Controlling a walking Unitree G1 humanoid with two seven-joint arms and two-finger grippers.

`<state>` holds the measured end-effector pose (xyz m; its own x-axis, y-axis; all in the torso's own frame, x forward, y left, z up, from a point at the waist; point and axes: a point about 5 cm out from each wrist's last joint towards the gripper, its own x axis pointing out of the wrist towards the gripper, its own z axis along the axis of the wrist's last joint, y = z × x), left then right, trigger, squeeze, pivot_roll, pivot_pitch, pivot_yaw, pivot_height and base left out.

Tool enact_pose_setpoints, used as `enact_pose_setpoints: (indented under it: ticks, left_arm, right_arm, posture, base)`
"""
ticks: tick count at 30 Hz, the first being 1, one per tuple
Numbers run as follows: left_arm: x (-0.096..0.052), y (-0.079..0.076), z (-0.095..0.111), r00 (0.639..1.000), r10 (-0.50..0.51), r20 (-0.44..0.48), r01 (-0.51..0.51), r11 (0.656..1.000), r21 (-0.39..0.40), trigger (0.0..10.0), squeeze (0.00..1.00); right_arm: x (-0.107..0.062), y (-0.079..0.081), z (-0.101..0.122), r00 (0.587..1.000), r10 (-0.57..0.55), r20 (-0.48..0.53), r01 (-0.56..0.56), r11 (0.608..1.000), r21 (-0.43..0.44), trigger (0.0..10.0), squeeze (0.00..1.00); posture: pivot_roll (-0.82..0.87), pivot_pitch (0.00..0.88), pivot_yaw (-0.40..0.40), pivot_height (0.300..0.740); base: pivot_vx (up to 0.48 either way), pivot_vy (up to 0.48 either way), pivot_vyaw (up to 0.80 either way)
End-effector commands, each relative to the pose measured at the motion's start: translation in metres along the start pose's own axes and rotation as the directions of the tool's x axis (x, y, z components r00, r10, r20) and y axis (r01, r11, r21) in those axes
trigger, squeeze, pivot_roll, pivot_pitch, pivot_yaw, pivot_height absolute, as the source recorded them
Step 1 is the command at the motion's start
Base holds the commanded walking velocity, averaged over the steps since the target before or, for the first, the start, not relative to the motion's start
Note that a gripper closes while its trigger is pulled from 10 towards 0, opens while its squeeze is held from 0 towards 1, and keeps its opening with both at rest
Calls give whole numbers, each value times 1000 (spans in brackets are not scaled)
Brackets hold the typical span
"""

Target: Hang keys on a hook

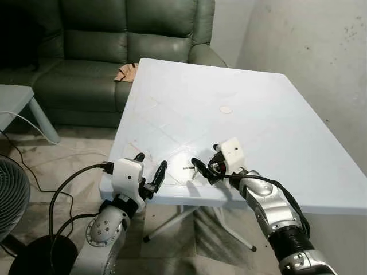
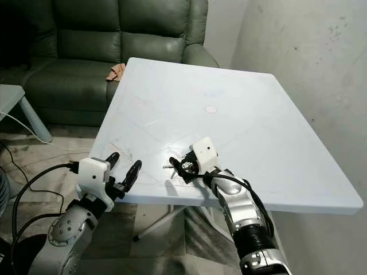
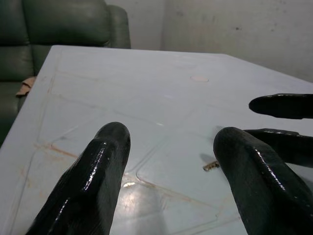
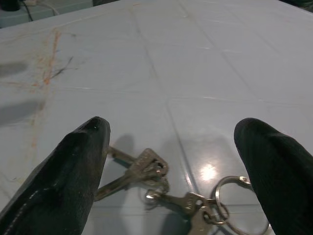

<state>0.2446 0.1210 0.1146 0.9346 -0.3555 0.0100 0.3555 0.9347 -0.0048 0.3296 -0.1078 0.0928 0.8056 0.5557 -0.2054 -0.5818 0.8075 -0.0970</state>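
Note:
A bunch of metal keys [image 4: 156, 181] on a ring [image 4: 234, 205] lies flat on the white table [image 1: 258, 114], close to its front edge. My right gripper [image 1: 207, 163] is low over the table and open, one finger on either side of the keys [image 2: 172, 167]; the pads are not touching them. My left gripper [image 1: 150, 162] hovers open at the table's front left edge, a short way left of the keys, holding nothing. In the left wrist view a key tip [image 3: 211, 166] shows beside the right gripper's fingers [image 3: 283, 105].
A green sofa [image 1: 86, 51] stands behind the table with a brown cloth [image 1: 126, 71] on its seat. A low pale table [image 1: 14, 97], a fan [image 1: 11, 195] and cables are on the left. A bare wall [image 1: 321, 51] closes off the right.

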Motion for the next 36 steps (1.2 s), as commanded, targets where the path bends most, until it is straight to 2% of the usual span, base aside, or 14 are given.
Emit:
enact_pose_setpoints:
  ticks: [1, 2, 6, 8, 9, 11, 13, 16, 25, 27, 29, 31, 32, 36]
  left_arm:
    - [-2, -2, 2, 1000, 2, 0, -2, 1000, 8, 10000, 0]
    - [-2, -2, 2, 1000, 3, 0, -3, 1000, 8, 10000, 0]
    - [-4, -2, 2, 1000, 19, -3, -19, 1000, 4, 10000, 0]
    - [-5, -2, 2, 1000, 20, -4, -20, 1000, 4, 10000, 0]
    - [-5, -3, 2, 1000, 20, -5, -20, 1000, 3, 10000, 0]
    - [-6, -3, 2, 1000, 21, -7, -21, 1000, 2, 10000, 0]
    - [-6, -4, 2, 1000, 24, -7, -24, 1000, 2, 10000, 0]
    - [-7, -5, 3, 1000, 27, -6, -27, 1000, 1, 10000, 0]
    - [-7, -4, 3, 999, 33, -8, -33, 999, 0, 10000, 0]
    - [-8, -4, 3, 999, 35, -9, -35, 999, 0, 10000, 0]
    - [-9, -4, 3, 999, 35, -12, -35, 999, 0, 10000, 0]
    - [-10, -5, 3, 999, 36, -13, -36, 999, -2, 10000, 0]
    - [-10, -5, 3, 999, 37, -15, -37, 999, -3, 10000, 0]
    - [-11, -6, 3, 999, 36, -17, -36, 999, -3, 10000, 0]
  right_arm:
    - [2, 0, 2, 1000, 5, 4, -5, 1000, -18, 8941, 0]
    - [2, 0, 1, 1000, 5, 1, -5, 1000, -19, 8941, 0]
    - [2, 1, -3, 1000, 10, -25, -11, 999, -31, 5490, 0]
    - [2, 1, -4, 1000, 12, -26, -13, 999, -32, 6000, 0]
    - [1, 1, -5, 999, 15, -29, -16, 999, -34, 4549, 0]
    - [1, 1, -6, 999, 16, -34, -17, 999, -39, 4510, 0]
    - [1, 1, -7, 999, 11, -34, -12, 999, -41, 1451, 0]
    - [1, 2, -9, 999, 9, -38, -11, 999, -42, 0, 0]
    - [1, 2, -12, 999, 5, -54, -7, 999, -51, 118, 0]
    - [0, 1, -14, 998, 0, -65, -4, 999, -53, 1216, 0]
    - [0, 0, -16, 996, -16, -90, 10, 998, -64, 8275, 0]
    - [0, 0, -18, 995, -17, -100, 11, 998, -55, 8392, 0]
    - [1, 1, -18, 994, -21, -105, 15, 998, -59, 10000, 0]
    - [2, 1, -20, 993, -30, -117, 23, 998, -66, 10000, 0]
  posture:
    - [-57, 5, -124, 740]
    - [-54, 9, -127, 740]
    - [-51, 20, -134, 740]
    - [-49, 22, -136, 740]
    - [-49, 22, -136, 740]
    - [-49, 25, -138, 740]
    - [-47, 30, -140, 740]
    - [-46, 33, -142, 740]
    - [-45, 39, -143, 740]
    - [-46, 43, -143, 740]
    - [-45, 49, -143, 740]
    - [-44, 51, -143, 740]
    - [-44, 51, -142, 740]
    - [-41, 59, -143, 740]
  base:
    - [0, 0, 0]
    - [0, 0, 0]
    - [0, 0, 0]
    - [0, 0, 0]
    - [0, 0, 0]
    - [0, 0, 0]
    - [0, 0, 0]
    - [0, 0, 0]
    - [0, 0, 0]
    - [0, 0, 0]
    - [0, 0, 0]
    - [0, 0, 0]
    - [0, 0, 0]
    - [0, 0, 0]
